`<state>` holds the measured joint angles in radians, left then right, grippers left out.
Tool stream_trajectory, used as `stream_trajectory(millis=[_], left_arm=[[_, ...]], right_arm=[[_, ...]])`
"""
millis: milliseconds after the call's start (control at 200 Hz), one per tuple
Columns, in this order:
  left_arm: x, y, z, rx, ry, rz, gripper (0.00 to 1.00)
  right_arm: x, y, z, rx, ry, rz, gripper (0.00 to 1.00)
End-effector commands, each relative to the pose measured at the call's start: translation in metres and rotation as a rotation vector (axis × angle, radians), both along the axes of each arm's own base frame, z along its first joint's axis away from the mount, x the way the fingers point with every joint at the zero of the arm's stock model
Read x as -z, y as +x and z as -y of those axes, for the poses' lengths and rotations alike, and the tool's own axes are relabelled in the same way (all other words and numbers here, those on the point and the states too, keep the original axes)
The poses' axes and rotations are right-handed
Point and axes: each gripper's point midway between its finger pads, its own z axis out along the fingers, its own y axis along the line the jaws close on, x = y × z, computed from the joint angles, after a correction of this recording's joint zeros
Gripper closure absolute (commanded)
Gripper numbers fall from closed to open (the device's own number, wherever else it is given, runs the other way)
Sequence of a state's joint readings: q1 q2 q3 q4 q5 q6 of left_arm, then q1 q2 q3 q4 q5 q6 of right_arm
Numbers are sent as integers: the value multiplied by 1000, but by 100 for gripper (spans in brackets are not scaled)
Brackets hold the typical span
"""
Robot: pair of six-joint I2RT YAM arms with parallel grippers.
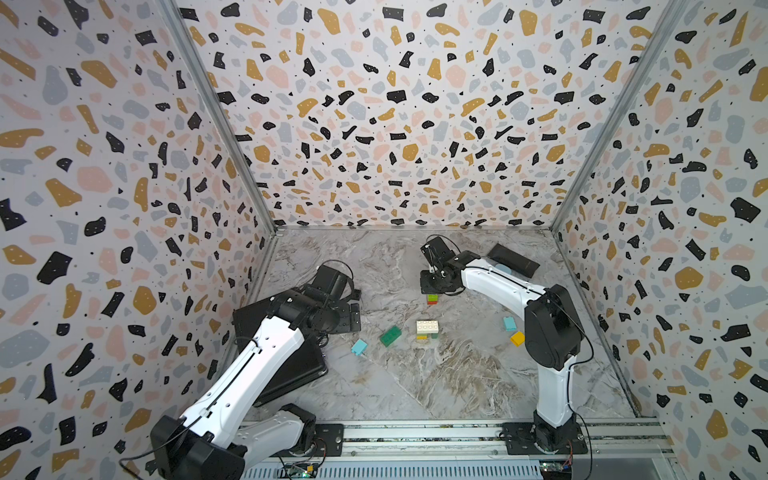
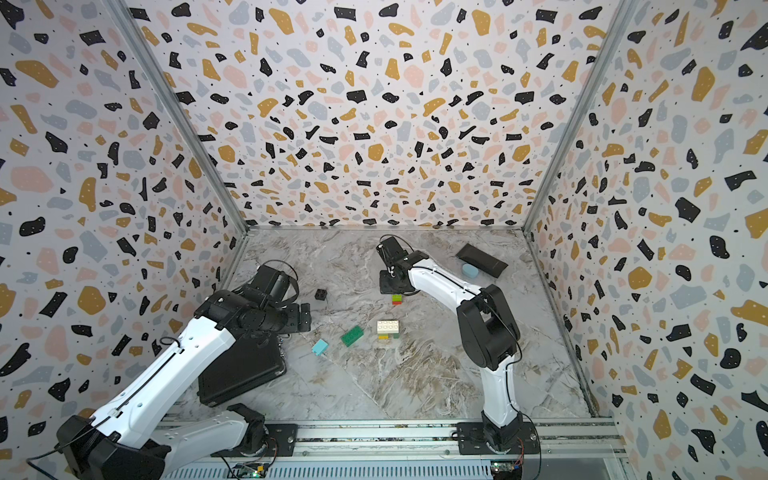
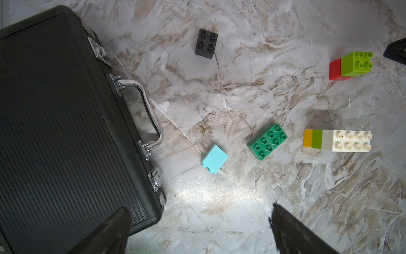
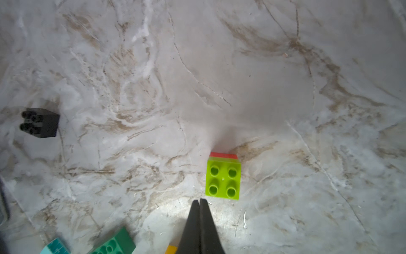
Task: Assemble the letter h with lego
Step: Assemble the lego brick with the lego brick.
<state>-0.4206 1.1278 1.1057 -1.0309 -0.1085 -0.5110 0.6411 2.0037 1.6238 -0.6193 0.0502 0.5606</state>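
Lime brick (image 4: pixel 223 180), stacked on a red brick (image 4: pixel 223 155), is seen on the bench (image 4: pixel 285 88) just beside the right claw (image 4: pixel 200 200), pinched together and empty; the left claw (image 3: pixel 200 209) is spread wide.

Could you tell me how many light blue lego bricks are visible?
2 light blue bricks: one beside the dark green brick, one by the yellow brick. More may be hidden.

Terrazzo walls (image 1: pixel 374 124), marbled floor (image 1: pixel 415 374)
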Motion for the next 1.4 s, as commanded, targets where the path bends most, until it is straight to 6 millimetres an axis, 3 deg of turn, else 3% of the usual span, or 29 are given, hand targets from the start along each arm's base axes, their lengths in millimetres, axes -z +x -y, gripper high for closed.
stream_trajectory(millis=[0,290,541,916,1161,1397], left_arm=[[0,-1,0,9,-9,9,1],[1,-2,1,14,-14,6,1],[1,-1,-1,9,-7,7,1],[3,0,-2,5,5,2,1],[2,1,-4,1,12,8,1],[0,0,-6,-4,18,21,1]], right_arm=[[-3,9,12,19,-43,10,100],[7,13,18,35,-31,-13,100],[32,0,15,38,-6,-81,100],[53,-16,22,34,-80,-114,100],[35,-8,20,-30,-203,-64,100],[69,-21,25,-61,-315,-146,100]])
